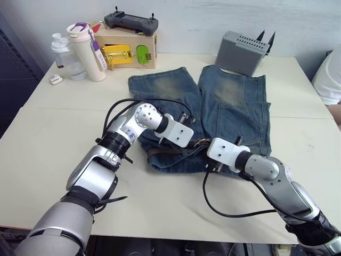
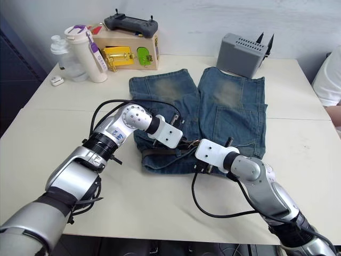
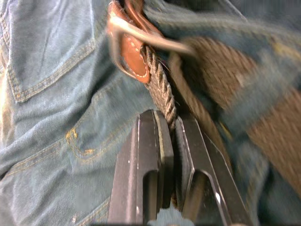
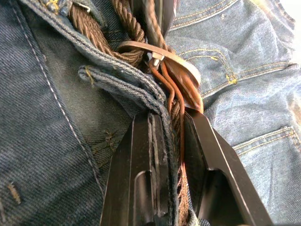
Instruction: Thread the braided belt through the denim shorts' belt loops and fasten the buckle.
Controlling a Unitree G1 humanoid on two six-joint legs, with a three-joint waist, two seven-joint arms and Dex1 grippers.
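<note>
The denim shorts (image 1: 229, 106) lie flat mid-table, with the legs pointing away and the waistband toward me. The braided belt (image 1: 165, 151) runs along that waistband and passes under a belt loop (image 3: 256, 87). Both grippers meet over the waistband's middle. My left gripper (image 3: 171, 120) is shut on a braided strand just short of the buckle (image 3: 150, 37) and its tan leather end (image 3: 134, 59). My right gripper (image 4: 174, 117) is shut on the belt together with a folded denim edge. The buckle (image 4: 162, 52) lies right beyond its fingertips.
At the back left stand a wooden latch box (image 1: 130, 50) with a black controller (image 1: 131, 22) on top, a white tumbler (image 1: 88, 50), a clear bottle (image 1: 66, 53) and a small white item (image 1: 55, 79). A grey box (image 1: 245, 50) stands back right. A person's white sleeve (image 1: 330, 74) shows at the right edge.
</note>
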